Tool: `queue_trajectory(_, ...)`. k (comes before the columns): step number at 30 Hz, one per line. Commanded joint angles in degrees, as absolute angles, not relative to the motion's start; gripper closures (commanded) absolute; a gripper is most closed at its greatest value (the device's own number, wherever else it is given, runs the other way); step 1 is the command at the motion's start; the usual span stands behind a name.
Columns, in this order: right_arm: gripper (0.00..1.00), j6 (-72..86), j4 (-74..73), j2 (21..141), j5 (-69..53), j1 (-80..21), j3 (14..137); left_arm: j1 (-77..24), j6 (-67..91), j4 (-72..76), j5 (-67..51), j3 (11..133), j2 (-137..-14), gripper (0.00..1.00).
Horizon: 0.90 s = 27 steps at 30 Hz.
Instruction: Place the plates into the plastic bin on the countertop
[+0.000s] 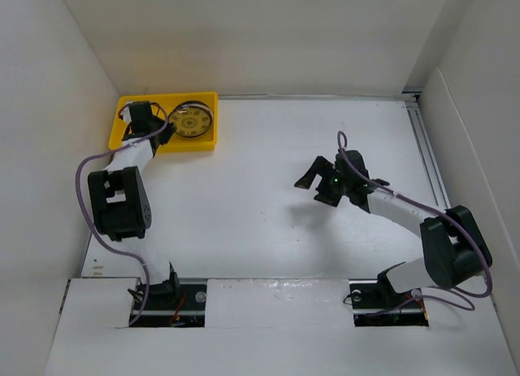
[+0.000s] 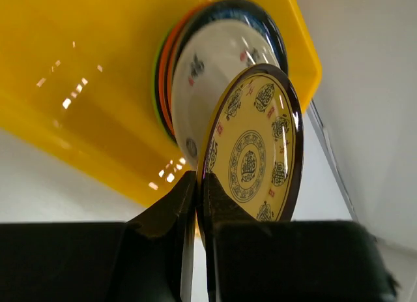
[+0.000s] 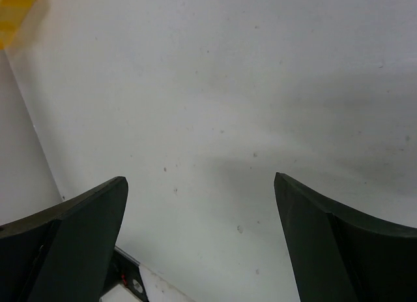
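Observation:
The yellow plastic bin (image 1: pixel 203 140) sits at the far left corner of the white countertop (image 1: pixel 268 222). A stack of plates (image 2: pixel 195 74) lies in it, cream one uppermost over teal and orange rims. My left gripper (image 2: pixel 201 184) is shut on the rim of a brown-and-gold patterned plate (image 2: pixel 254 152), held just over the stack; from above this plate (image 1: pixel 192 119) shows inside the bin beside the gripper (image 1: pixel 159 116). My right gripper (image 1: pixel 313 181) is open and empty over the middle right of the countertop; in the right wrist view the gripper (image 3: pixel 201 191) spans bare white surface.
White walls (image 1: pixel 49 108) close in the countertop on the left, back and right. The bin's corner (image 3: pixel 16 8) shows at the top left of the right wrist view. Both arm bases (image 1: pixel 162 295) stand at the near edge.

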<state>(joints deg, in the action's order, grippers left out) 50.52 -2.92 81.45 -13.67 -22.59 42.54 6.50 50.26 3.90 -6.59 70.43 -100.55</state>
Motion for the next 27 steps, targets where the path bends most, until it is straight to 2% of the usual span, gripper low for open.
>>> queue_trajectory(1,0.0,50.5,3.1,80.9,-13.5,-24.7,41.7,7.0,51.7,1.8,-6.4,80.0,-106.8,1.0)
queue_trajectory(4,0.0,49.7,3.9,82.1,-15.6,-27.2,41.7,7.0,49.7,-2.5,-6.1,89.2,-113.2,1.0)
queue_trajectory(10,0.0,49.0,3.9,84.3,-16.1,-31.6,43.9,8.2,48.6,-4.9,-7.4,95.4,-117.6,1.0)
queue_trajectory(11,0.0,49.0,3.9,84.8,-16.1,-32.2,44.6,8.7,48.6,-5.6,-7.9,96.1,-118.1,0.96)
queue_trajectory(12,0.0,49.0,3.9,84.8,-16.1,-32.9,44.6,8.7,47.8,-6.8,-8.4,96.7,-118.8,0.59)
queue_trajectory(13,0.0,49.0,3.9,84.8,-16.1,-32.9,45.1,8.7,47.8,-7.3,-9.0,96.7,-118.8,0.41)
queue_trajectory(14,0.0,49.0,3.9,85.4,-16.1,-33.4,45.1,8.7,47.8,-7.3,-9.0,96.0,-118.2,0.26)
queue_trajectory(15,0.0,49.0,3.9,85.4,-16.1,-33.4,45.8,8.7,47.8,-6.2,-9.5,94.8,-116.1,0.0)
queue_trajectory(18,0.0,49.0,3.9,86.1,-14.9,-34.8,46.9,6.9,47.8,-4.8,-7.7,91.7,-111.3,0.0)
queue_trajectory(22,0.0,49.0,2.6,84.7,-10.4,-37.7,46.9,3.2,43.2,-14.8,1.2,96.0,-104.4,0.0)
queue_trajectory(24,0.0,49.0,-0.1,80.2,-1.6,-39.7,47.5,0.3,41.8,-19.7,6.8,98.9,-102.0,0.0)
queue_trajectory(27,0.0,46.7,-8.3,72.0,9.8,-46.0,50.2,-1.0,39.7,-23.8,4.2,97.2,-93.8,0.0)
